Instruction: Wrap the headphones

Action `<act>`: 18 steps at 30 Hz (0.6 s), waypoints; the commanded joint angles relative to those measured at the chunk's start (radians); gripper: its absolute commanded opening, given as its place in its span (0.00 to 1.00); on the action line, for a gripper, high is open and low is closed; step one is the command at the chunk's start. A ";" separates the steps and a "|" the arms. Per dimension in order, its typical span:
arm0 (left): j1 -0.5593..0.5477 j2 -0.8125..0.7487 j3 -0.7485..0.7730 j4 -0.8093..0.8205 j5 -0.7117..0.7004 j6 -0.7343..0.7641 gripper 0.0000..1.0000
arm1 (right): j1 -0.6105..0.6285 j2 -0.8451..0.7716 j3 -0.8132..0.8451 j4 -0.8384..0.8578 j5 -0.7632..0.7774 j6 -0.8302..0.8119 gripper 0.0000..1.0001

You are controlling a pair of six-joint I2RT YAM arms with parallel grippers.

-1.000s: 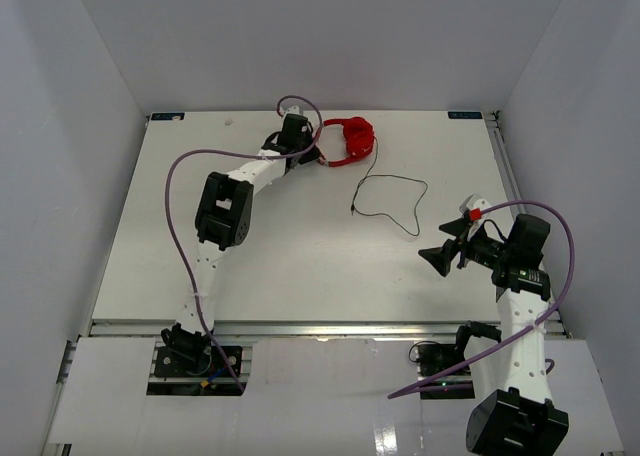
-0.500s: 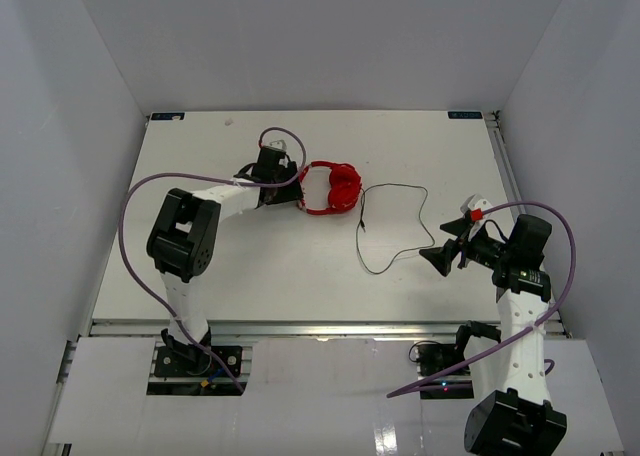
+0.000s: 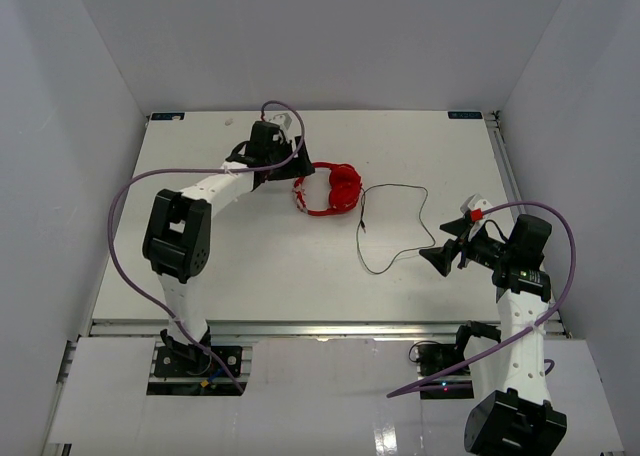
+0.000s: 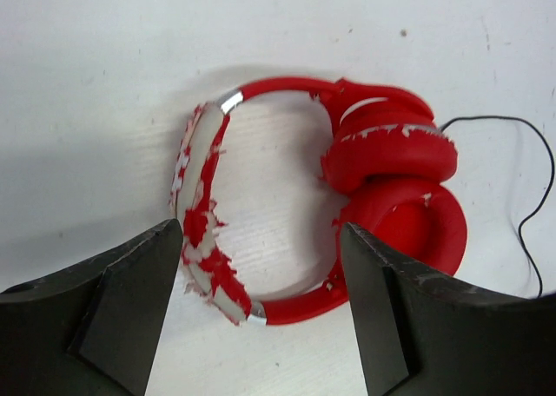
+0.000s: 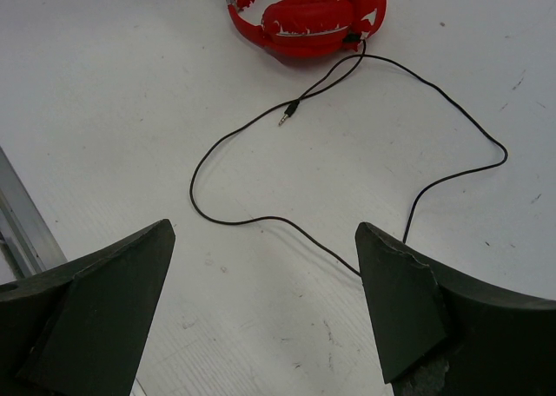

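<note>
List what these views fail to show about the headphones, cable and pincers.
- Headphones: right wrist view, the top edge cuts off most of the band.
- Cable: left wrist view, the right finger hides its far part, its end out of sight.
- Plug: top view, too small to make out.
- Left pincer: top view, fingertips hidden under its own wrist; left wrist view, contact with the band unclear.

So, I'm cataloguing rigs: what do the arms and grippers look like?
The left arm and right arm: white links, black joints, each with a thick purple cable. The left gripper and right gripper: black wedge-shaped fingers; a red tab near the right one.
</note>
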 commanded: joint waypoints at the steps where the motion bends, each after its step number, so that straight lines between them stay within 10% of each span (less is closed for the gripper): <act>1: 0.005 0.109 0.125 -0.122 0.019 0.062 0.84 | -0.007 -0.009 -0.007 0.012 -0.029 -0.007 0.91; 18: -0.036 0.236 0.192 -0.184 -0.122 0.104 0.64 | -0.007 -0.006 -0.005 0.013 -0.025 -0.007 0.91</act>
